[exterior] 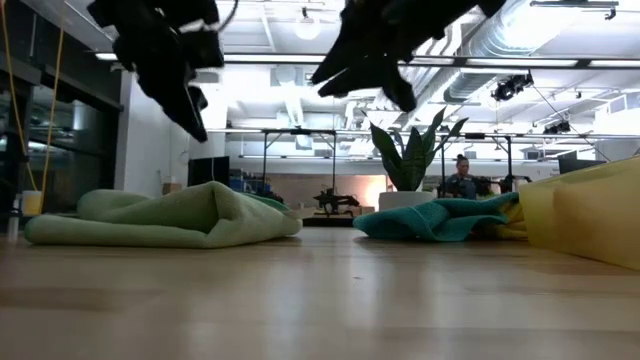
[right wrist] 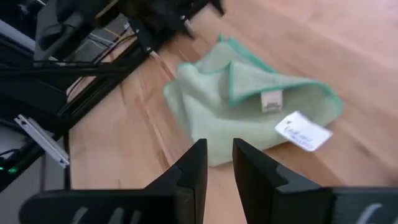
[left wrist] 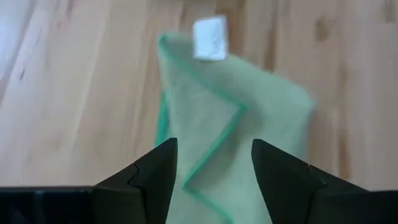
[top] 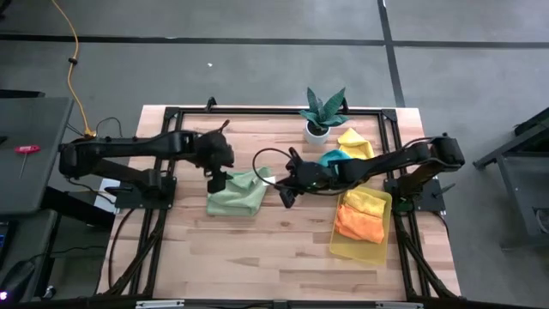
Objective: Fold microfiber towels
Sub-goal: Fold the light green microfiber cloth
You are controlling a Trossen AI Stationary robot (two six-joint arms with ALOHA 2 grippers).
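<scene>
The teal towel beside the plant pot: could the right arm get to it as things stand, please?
Probably yes. The teal towel lies on the table right beside the right arm, whose claw hangs empty above the wood near the pale green towel. Nothing covers the teal towel, though the arm would have to pull back.

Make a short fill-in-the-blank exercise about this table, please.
1. The pale green towel lies on the table, held by ____ gripper.
2. The orange towel lies in the yellow ____.
3. The fingers of the left gripper stand ____.
4. The teal towel lies beside the potted ____.

Missing words: neither; tray; open; plant
</scene>
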